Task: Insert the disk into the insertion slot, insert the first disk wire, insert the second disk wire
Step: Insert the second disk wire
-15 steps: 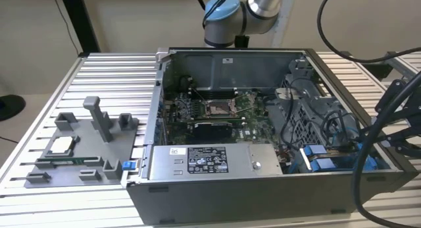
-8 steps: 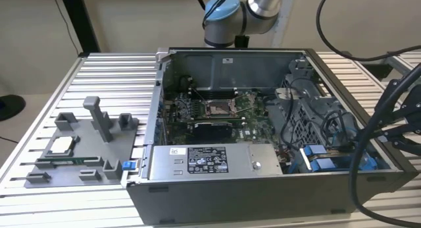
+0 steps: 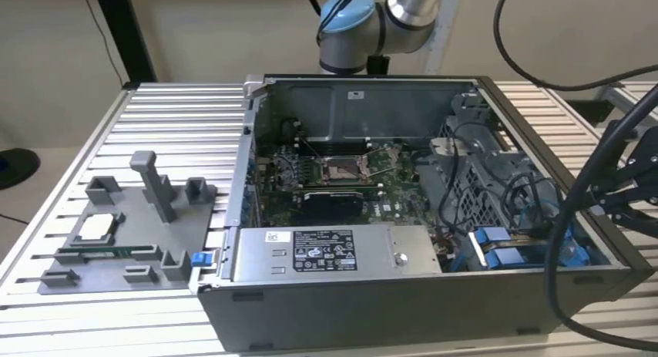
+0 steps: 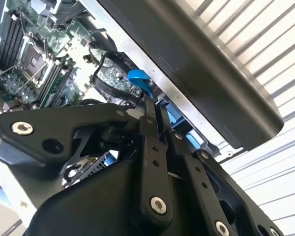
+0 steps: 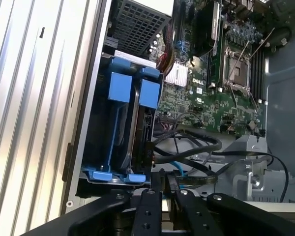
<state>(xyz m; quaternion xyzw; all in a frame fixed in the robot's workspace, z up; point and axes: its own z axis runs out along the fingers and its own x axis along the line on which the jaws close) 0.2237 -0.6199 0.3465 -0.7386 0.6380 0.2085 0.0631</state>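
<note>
End effector, fingers drawn narrow, at thin blue wire; grasp indeterminable. Silver-grey hard drive in blue plastic carrier sits seated in grey sheet-metal bay; wiring judged incomplete.

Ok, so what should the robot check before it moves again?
1. Is the disk sitting in the insertion slot? Ok.
2. Is the hand near the disk's wire end? Ok.
3. Is the blue wire plugged in? Cannot tell.
4. Is the hand gripping a wire? Cannot tell.
5. Are the black wires away from the hand? Not ok, they loop right beside it.
</note>
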